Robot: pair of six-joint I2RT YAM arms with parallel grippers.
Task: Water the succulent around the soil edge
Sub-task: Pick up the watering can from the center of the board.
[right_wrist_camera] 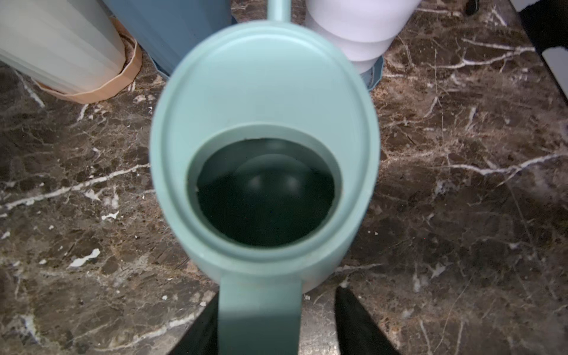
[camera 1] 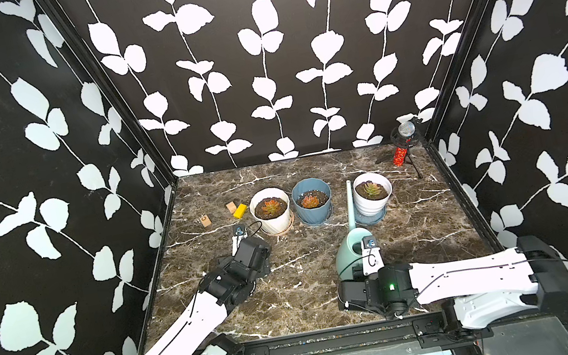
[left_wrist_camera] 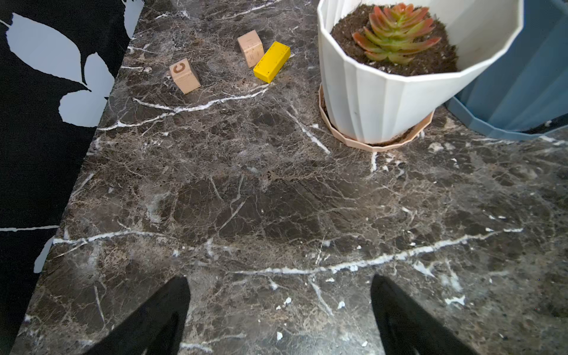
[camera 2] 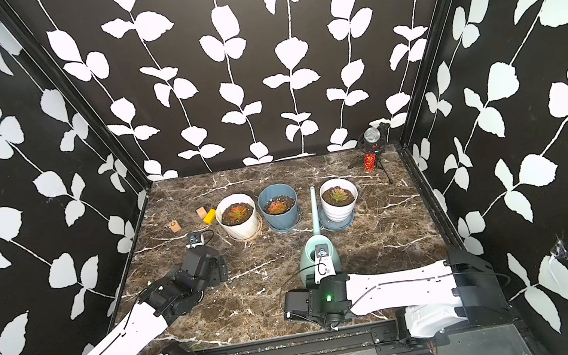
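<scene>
The right gripper (right_wrist_camera: 275,295) stood half open astride the handle (right_wrist_camera: 259,307) of the can (right_wrist_camera: 264,101), one finger (right_wrist_camera: 356,325) not touching it. A lift with so loose a hold could let the can slip or swing and spill short of the succulent (camera 1: 371,189), which was ahead of the gripper, beside the spout (camera 1: 350,206).

Both top views: mounted high at front edge, tilted down toward back wall, far off; whole dark brown white-veined marble counter (camera 1: 421,225) in frame.
Left wrist view: low, close, skimming counter toward white faceted plastic pot (left_wrist_camera: 384,101); same pot (camera 1: 274,219) shared with both top views.
Right wrist view: very near, looking steeply down into mint-green plastic watering can (right_wrist_camera: 261,92); blurred blue plastic pot (right_wrist_camera: 172,30) behind, probably mid-row one seen from above.
</scene>
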